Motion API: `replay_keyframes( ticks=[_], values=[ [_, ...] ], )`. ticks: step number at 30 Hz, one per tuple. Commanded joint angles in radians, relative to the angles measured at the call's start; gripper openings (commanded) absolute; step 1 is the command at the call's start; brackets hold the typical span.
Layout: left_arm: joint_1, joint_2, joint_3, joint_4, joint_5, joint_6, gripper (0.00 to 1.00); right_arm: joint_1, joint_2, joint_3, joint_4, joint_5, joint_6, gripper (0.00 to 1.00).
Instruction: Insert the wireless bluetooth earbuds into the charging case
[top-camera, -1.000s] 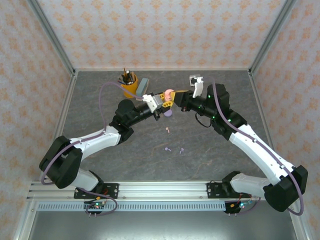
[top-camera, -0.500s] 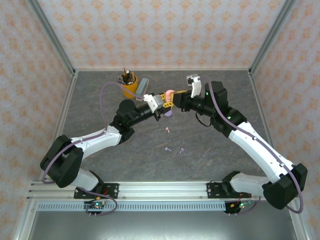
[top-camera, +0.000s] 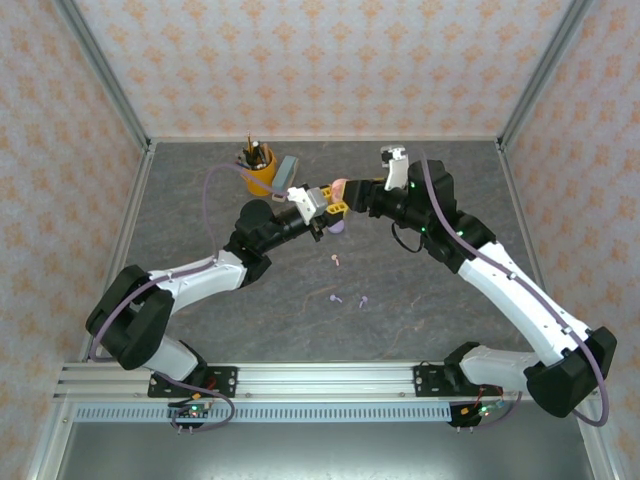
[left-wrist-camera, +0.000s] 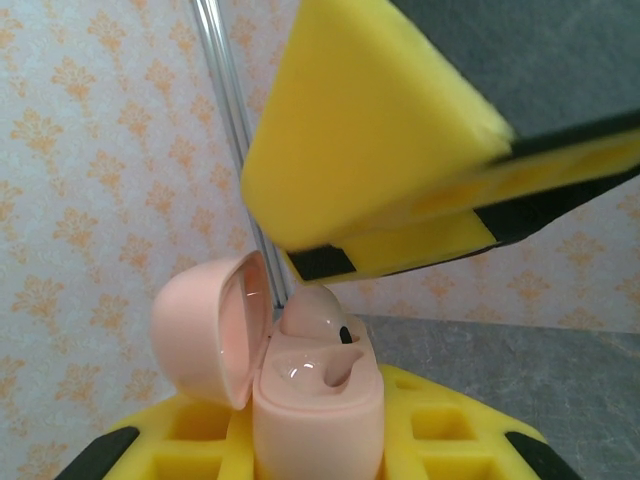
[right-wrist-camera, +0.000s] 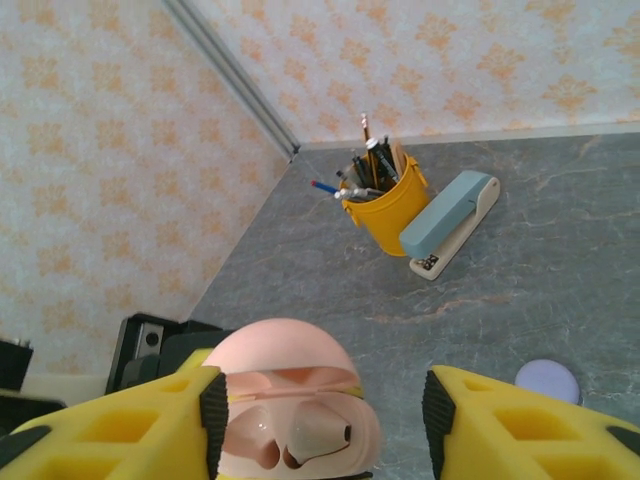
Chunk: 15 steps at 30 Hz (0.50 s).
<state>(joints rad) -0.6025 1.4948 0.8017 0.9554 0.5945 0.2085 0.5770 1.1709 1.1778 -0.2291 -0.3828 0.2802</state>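
My left gripper (top-camera: 330, 200) is shut on the pale pink charging case (top-camera: 338, 187), held upright above the table. Its lid (left-wrist-camera: 205, 330) stands open. One pink earbud (left-wrist-camera: 315, 320) sits in the far slot and the near slot (left-wrist-camera: 300, 378) is empty. My right gripper (top-camera: 355, 195) hovers open right above the case, one finger (left-wrist-camera: 370, 150) over it, nothing between its jaws. In the right wrist view the case (right-wrist-camera: 285, 365) lies between its fingers (right-wrist-camera: 110, 430) without touching them. On the table lie a loose pink earbud (top-camera: 337, 260) and two lilac ones (top-camera: 335, 298) (top-camera: 363, 300).
A lilac round case (top-camera: 337, 227) lies on the table under the grippers, with its edge (right-wrist-camera: 547, 380) in the right wrist view too. A yellow pen cup (top-camera: 258, 172) and a pale blue stapler (top-camera: 288, 165) stand at the back left, near the wall.
My right gripper has opened, and the pink earbud now rests in the case. The left arm and the case have hardly moved.
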Motion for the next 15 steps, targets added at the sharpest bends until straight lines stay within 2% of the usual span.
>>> replay_keyframes(
  ticks=[1,8,11,15],
  values=[
    [-0.008,-0.006,-0.021,0.072,-0.033,-0.008,0.0,-0.009,-0.043,0.033,-0.013,0.084,0.068,0.57],
    [0.0,-0.07,-0.092,0.061,-0.133,0.039,0.0,-0.043,-0.053,0.033,-0.19,0.189,0.222,0.6],
    [0.015,-0.099,-0.115,0.053,-0.163,0.047,0.0,-0.047,0.007,0.024,-0.268,0.199,0.271,0.6],
    [0.04,-0.138,-0.147,0.059,-0.186,0.039,0.0,-0.047,0.175,0.006,-0.304,0.146,0.275,0.6]
  ],
)
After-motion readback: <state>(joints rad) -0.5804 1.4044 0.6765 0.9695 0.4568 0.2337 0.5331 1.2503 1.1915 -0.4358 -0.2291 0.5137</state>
